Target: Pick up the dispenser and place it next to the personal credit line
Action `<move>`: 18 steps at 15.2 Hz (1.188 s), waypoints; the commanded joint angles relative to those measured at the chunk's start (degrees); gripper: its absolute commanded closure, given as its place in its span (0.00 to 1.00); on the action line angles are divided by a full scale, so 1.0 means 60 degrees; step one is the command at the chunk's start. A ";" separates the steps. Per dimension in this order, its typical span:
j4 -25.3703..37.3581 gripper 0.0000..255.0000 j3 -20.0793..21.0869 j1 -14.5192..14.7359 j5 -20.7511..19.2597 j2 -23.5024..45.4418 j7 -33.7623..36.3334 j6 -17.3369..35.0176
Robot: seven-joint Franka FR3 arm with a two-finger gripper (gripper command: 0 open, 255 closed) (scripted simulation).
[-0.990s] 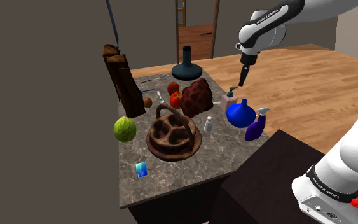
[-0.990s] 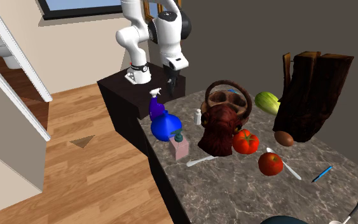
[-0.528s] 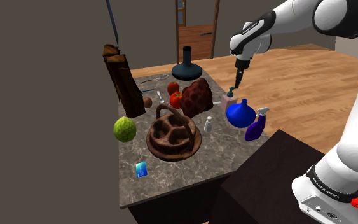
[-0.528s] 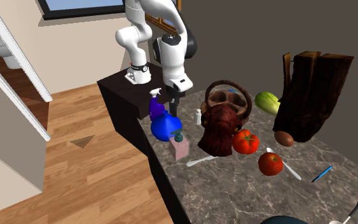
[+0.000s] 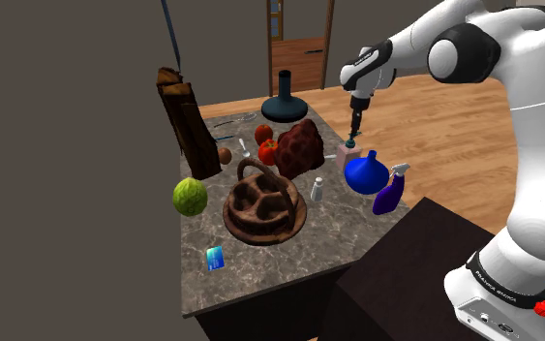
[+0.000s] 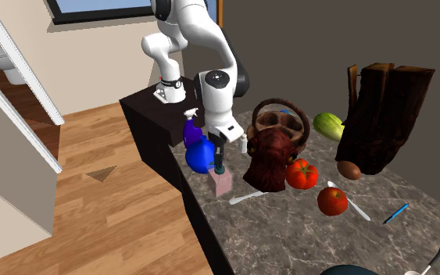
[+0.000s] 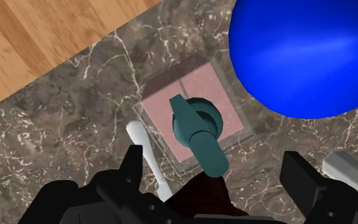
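Card (image 5: 215, 258): was seen flat on the worktop (image 5: 270, 263), well apart from the blue vase (image 5: 364, 172).
Dispenser (image 5: 346, 157): pink, teal-pumped, was set upright just beside the blue vase.
Gripper (image 5: 355, 133): was held spread open directly above the Dispenser, fingers (image 7: 135, 172) apart from its pump (image 7: 199, 130), near the blue vase.

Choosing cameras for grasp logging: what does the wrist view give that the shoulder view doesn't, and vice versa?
Wrist adds: a top-down look at the gripper, open, its fingers either side of the dispenser's teal pump without touching it.
Shoulder adds: the blue card at the counter's near corner, the brown basket and the purple spray bottle.
Both: dispenser, blue vase, marble counter.
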 commanded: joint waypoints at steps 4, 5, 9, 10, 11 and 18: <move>0.0093 0.00 0.0102 -0.0047 0.0109 0.0456 -0.0069 0.0361; 0.0082 0.00 0.0120 -0.0054 0.0131 0.0531 -0.0082 0.0446; 0.0069 0.00 0.0149 -0.0065 0.0165 0.0651 -0.0101 0.0578; 0.0069 0.00 0.0149 -0.0065 0.0165 0.0652 -0.0101 0.0578; 0.0070 0.00 0.0149 -0.0065 0.0165 0.0652 -0.0101 0.0578; 0.0071 1.00 0.0149 -0.0066 0.0165 0.0652 -0.0101 0.0576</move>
